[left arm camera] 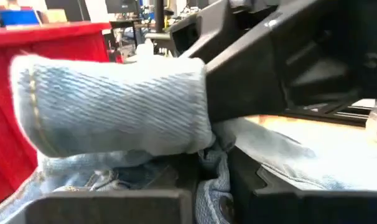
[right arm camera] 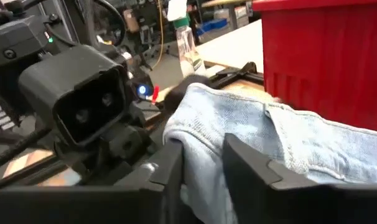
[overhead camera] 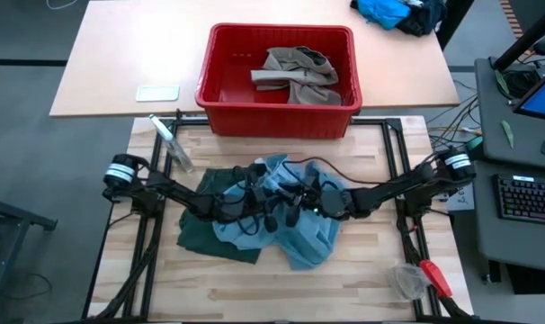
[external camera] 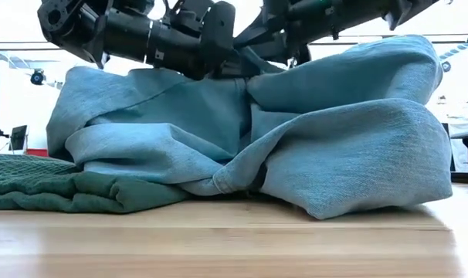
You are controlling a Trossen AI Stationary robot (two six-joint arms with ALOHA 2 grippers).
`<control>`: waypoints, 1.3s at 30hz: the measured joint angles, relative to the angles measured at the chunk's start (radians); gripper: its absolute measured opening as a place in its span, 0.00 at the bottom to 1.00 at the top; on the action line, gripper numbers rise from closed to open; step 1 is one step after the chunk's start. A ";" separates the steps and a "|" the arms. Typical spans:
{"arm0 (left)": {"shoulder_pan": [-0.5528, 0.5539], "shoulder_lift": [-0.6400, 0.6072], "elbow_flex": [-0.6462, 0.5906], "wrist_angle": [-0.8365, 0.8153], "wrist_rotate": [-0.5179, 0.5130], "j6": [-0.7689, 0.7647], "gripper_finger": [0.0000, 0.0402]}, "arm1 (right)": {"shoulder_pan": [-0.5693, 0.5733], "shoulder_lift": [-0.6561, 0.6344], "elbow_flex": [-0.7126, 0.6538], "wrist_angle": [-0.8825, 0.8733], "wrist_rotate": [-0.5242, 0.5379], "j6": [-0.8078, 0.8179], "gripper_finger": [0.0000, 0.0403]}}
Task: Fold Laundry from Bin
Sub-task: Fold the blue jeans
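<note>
The light blue denim trousers (overhead camera: pixel 295 236) lie heaped at mid-table, and their left part rests on the dark green shorts (overhead camera: pixel 199 232), which lie flat on the wood. Both show in the low view, trousers (external camera: pixel 342 147) and shorts (external camera: pixel 49 185). My left gripper (overhead camera: pixel 256 200) and my right gripper (overhead camera: pixel 295 203) meet over the heap's top, the left shut on denim, the right partly open around it. The red bin (overhead camera: pixel 277 119) stands beyond the heap, with a khaki piece (overhead camera: pixel 299 76) lying on its floor. My left gripper pinches a bunched fold of denim (left arm camera: pixel 214 180) between its two fingers, coming in level from the table's left. The held part is raised at the heap's top, and the rest of the trousers lies on the table. My right gripper has a raised denim fold (right arm camera: pixel 204 163) between its two fingers, coming in level from the table's right. The cloth drapes over and past the fingers toward the bin, slack.
A clear bottle (overhead camera: pixel 169 142) lies at the work surface's far left, and a red-handled tool (overhead camera: pixel 432 277) at the near right. A bright blue cloth heap (overhead camera: pixel 389 11) sits on the far table's right corner. Bare wood shows along the near edge.
</note>
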 joint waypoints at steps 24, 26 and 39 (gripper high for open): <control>-0.293 -0.607 0.022 -0.224 0.126 0.358 0.04 | 0.161 -0.398 -0.002 -0.390 -0.051 -0.112 0.65; -0.318 -0.628 0.046 -0.274 0.126 0.356 0.04 | 0.161 -0.391 -0.002 -0.378 -0.063 -0.139 0.68; -0.383 -0.523 0.387 -0.553 0.209 0.366 0.04 | 0.129 -0.375 0.029 -0.227 -0.232 -0.274 0.86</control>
